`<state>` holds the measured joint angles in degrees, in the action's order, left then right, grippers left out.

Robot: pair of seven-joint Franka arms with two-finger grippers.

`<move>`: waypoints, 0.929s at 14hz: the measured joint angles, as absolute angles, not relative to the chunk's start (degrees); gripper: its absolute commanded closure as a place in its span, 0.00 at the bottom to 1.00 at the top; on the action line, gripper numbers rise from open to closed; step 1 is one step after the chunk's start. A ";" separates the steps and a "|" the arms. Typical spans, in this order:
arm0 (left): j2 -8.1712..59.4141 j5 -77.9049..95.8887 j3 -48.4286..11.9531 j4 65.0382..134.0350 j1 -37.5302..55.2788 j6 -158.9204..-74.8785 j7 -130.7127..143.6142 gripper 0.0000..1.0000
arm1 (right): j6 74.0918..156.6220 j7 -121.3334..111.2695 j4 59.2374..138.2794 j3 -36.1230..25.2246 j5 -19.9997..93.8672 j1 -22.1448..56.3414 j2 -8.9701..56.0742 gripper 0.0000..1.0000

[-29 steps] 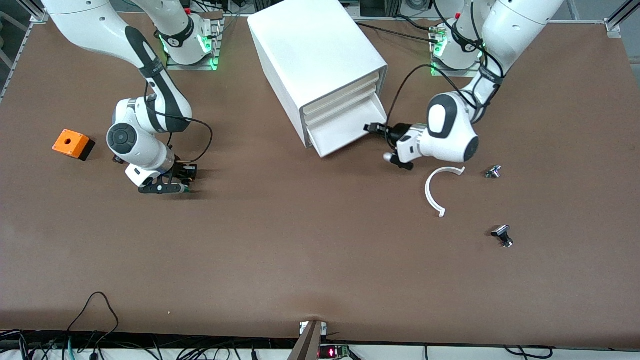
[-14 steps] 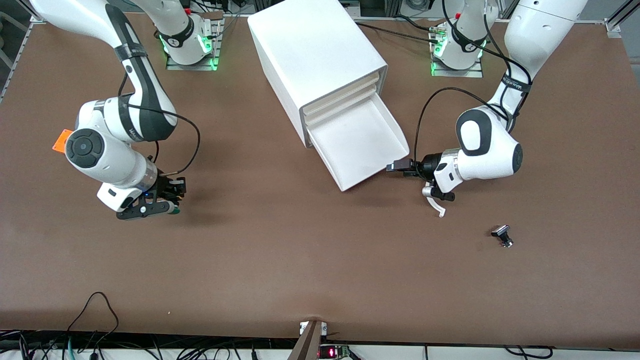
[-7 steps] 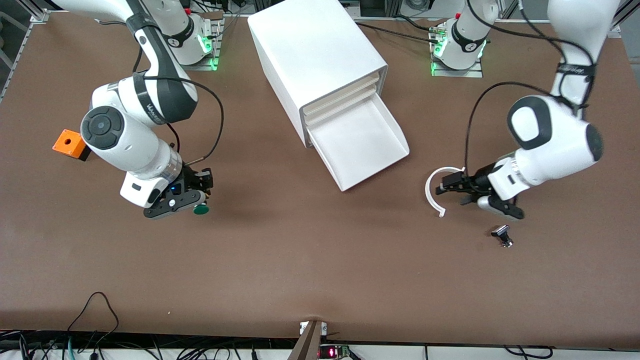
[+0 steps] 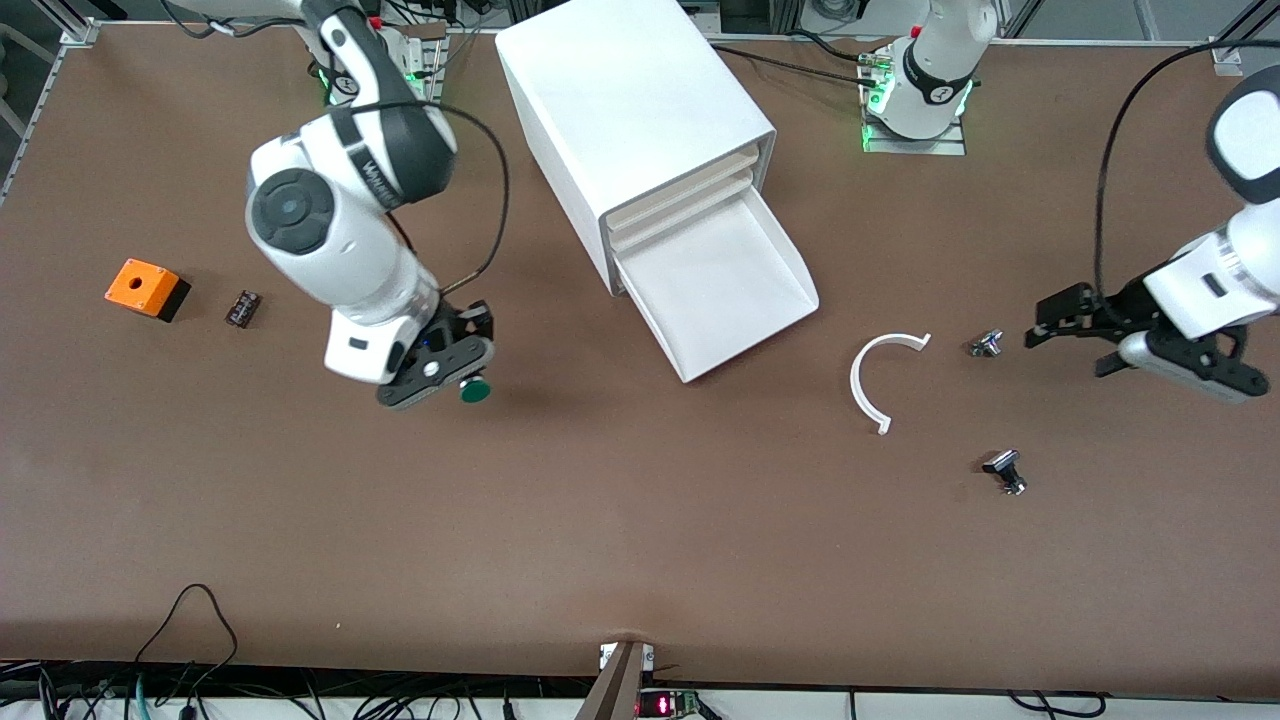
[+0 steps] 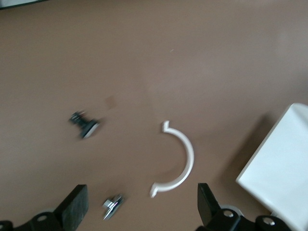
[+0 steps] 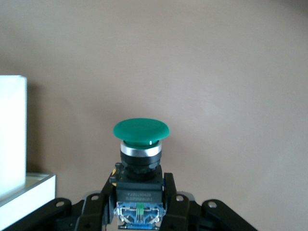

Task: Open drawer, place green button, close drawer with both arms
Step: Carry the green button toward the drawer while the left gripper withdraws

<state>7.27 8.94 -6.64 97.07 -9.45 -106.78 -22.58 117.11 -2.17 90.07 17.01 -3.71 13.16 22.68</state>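
The bottom drawer point(image 4: 725, 285) of the white cabinet point(image 4: 630, 100) stands pulled open, its tray bare. My right gripper point(image 4: 458, 372) is shut on the button point(image 4: 474, 391), green cap outward, over bare table between the black ribbed block and the drawer. In the right wrist view the fingers point(image 6: 173, 192) clamp the black-blue body of the button point(image 6: 140, 131). My left gripper point(image 4: 1045, 322) is open and empty, over the table beside a silver-black knob point(image 4: 986, 343). In the left wrist view its fingers point(image 5: 74, 211) stand wide apart, with that knob point(image 5: 111, 206) between them below.
A white plastic arc point(image 4: 854, 385) lies beside the drawer, toward the left arm's end; it also shows in the left wrist view point(image 5: 191, 159). A second knob point(image 4: 1005, 470) lies nearer the camera. An orange box point(image 4: 147, 288) and a black ribbed block point(image 4: 243, 307) lie toward the right arm's end.
The left gripper pulled the drawer open, let go and drew away toward its end of the table. The right gripper rose with the button and carried it toward the drawer.
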 measured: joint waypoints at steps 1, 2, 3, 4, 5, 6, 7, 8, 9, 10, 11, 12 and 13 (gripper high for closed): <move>6.74 6.46 -6.53 95.40 -9.46 -103.16 -20.74 0.00 | 116.78 -2.17 89.70 17.11 -4.17 14.82 22.66 0.67; 6.34 4.06 -6.52 93.74 -9.38 -99.61 -18.11 0.00 | 116.53 -2.17 89.44 17.18 -4.79 16.34 22.65 0.67; 6.06 1.08 -6.55 92.23 -9.07 -96.49 -15.46 0.00 | 116.40 -2.20 89.35 17.22 -5.78 17.95 22.66 0.67; 5.93 -1.81 -6.62 90.90 -8.46 -93.81 -13.27 0.00 | 116.32 -2.20 89.34 17.22 -6.94 19.61 22.68 0.69; 5.88 -3.61 -6.69 89.77 -7.63 -91.69 -11.64 0.00 | 116.28 -2.18 89.34 17.22 -7.77 21.37 22.74 0.71; 5.86 -4.47 -6.69 89.11 -6.89 -90.63 -10.67 0.00 | 116.27 -2.16 89.34 17.22 -8.12 23.01 22.80 0.71; 5.86 -4.65 -6.69 88.83 -6.47 -90.25 -9.86 0.00 | 116.27 -2.13 89.34 17.21 -8.23 24.28 22.81 0.71; 5.86 -4.65 -6.69 88.76 -6.35 -90.08 -8.65 0.00 | 116.27 -2.14 89.33 17.21 -8.33 25.23 22.80 0.71; 5.86 -4.20 -6.43 88.75 -6.36 -90.00 -6.66 0.00 | 116.29 -2.22 89.32 17.21 -8.61 25.93 22.81 0.71; 5.86 -3.10 -5.74 88.74 -6.37 -89.97 -4.49 0.00 | 116.31 -2.37 89.27 17.20 -9.10 26.70 22.81 0.71; 5.86 -2.00 -4.95 88.74 -6.40 -89.96 -3.14 0.00 | 116.39 -2.81 89.06 17.21 -9.64 27.66 22.82 0.71; 5.86 -1.31 -4.38 88.73 -6.43 -89.94 -2.44 0.00 | 116.43 -3.87 88.51 17.22 -10.35 28.76 22.81 0.71; 5.85 -0.94 -4.06 88.66 -6.44 -89.93 -2.13 0.00 | 116.42 -6.00 87.92 17.23 -11.08 29.84 22.82 0.71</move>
